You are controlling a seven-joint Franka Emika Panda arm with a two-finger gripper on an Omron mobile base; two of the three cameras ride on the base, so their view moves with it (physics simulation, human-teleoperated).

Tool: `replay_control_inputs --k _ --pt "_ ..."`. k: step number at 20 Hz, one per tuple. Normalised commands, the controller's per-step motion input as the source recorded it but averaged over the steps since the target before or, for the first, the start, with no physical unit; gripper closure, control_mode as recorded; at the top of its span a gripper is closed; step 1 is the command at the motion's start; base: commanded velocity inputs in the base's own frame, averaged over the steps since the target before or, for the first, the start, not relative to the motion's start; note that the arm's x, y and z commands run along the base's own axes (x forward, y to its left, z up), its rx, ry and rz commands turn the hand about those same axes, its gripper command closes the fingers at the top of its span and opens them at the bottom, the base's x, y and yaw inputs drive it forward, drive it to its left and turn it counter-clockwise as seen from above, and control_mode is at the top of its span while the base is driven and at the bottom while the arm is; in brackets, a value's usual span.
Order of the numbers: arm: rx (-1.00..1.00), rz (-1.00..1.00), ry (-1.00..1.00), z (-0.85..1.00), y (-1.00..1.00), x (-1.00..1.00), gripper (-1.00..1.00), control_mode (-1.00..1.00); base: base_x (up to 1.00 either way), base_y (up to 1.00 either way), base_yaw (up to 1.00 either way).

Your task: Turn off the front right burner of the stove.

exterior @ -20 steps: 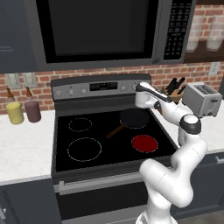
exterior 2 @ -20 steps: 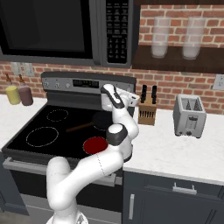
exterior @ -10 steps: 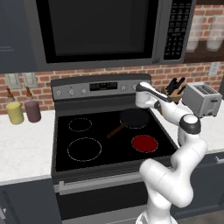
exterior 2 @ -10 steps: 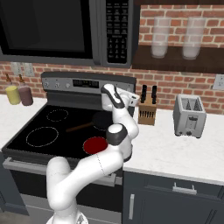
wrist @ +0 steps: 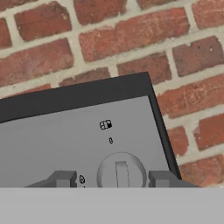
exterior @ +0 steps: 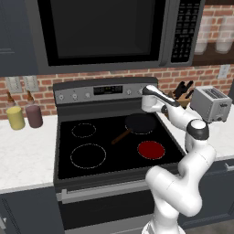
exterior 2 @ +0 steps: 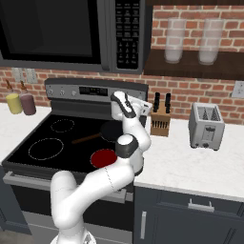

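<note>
The front right burner (exterior: 151, 149) (exterior 2: 104, 157) glows as a solid red disc on the stove's black glass top (exterior: 105, 137) (exterior 2: 43, 136). My gripper (exterior: 147, 92) (exterior 2: 115, 100) (wrist: 113, 178) is up at the right end of the grey back panel (exterior: 87, 94) (wrist: 57, 140). It is open, its two fingertips (wrist: 65, 178) standing on either side of the rightmost knob (wrist: 121, 171). The knob's ridge stands upright in the hand view. I cannot tell whether the fingers touch it.
A dark frying pan (exterior: 138, 123) (exterior 2: 110, 129) sits on the back right zone, under my arm. The microwave (exterior: 105, 32) hangs just above. A knife block (exterior 2: 160, 121) and a toaster (exterior 2: 206, 125) stand on the right counter, two bottles (exterior: 23, 114) on the left.
</note>
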Motion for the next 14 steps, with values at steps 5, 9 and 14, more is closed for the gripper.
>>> replay_control_inputs --k 5,9,14 --pt "0.16 0.00 0.01 0.02 -0.02 0.13 1.00 -1.00 0.00 0.00 0.00" --pt "0.30 0.00 0.11 0.16 -0.10 0.13 1.00 -1.00 0.00 0.00 0.00" --pt "0.42 0.00 0.17 0.34 -0.14 0.06 1.00 -1.00 0.00 0.00 0.00"
